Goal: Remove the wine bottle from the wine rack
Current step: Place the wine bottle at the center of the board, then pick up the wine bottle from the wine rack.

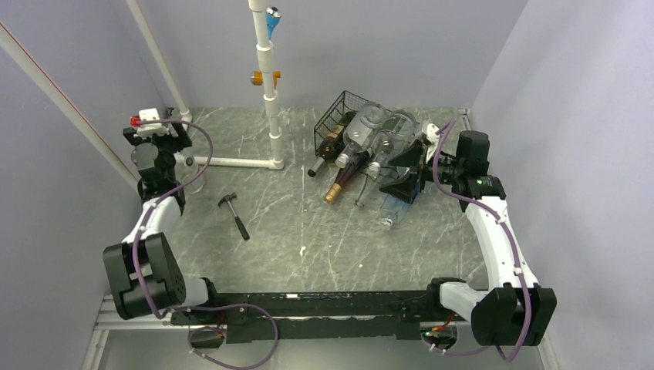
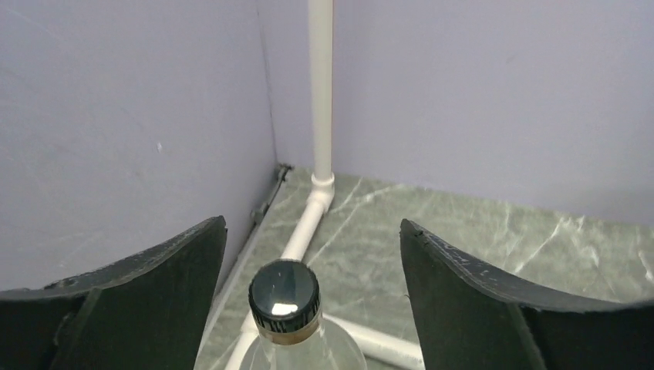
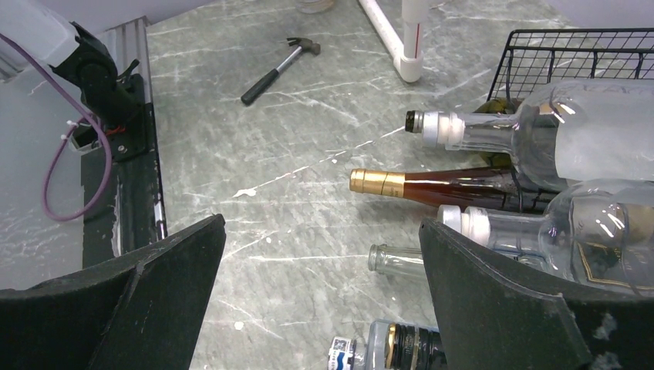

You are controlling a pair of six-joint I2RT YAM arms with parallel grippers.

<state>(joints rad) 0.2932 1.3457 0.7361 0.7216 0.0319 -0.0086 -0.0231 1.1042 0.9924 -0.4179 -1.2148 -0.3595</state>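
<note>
— Where was the bottle (image 2: 308, 351)?
— Apparently upright, well left of the wine rack (image 1: 339, 108); my left gripper (image 2: 312, 223) stood spread around its cap (image 2: 284, 293); right gripper (image 3: 321, 223) spread too; lifting straight up seemed safest.

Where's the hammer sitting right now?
Top view: the small black-handled hammer lies flat on the grey marbled table, left of centre, just in front of the white pipe frame's floor bar, well left of the black wire wine rack.
</note>
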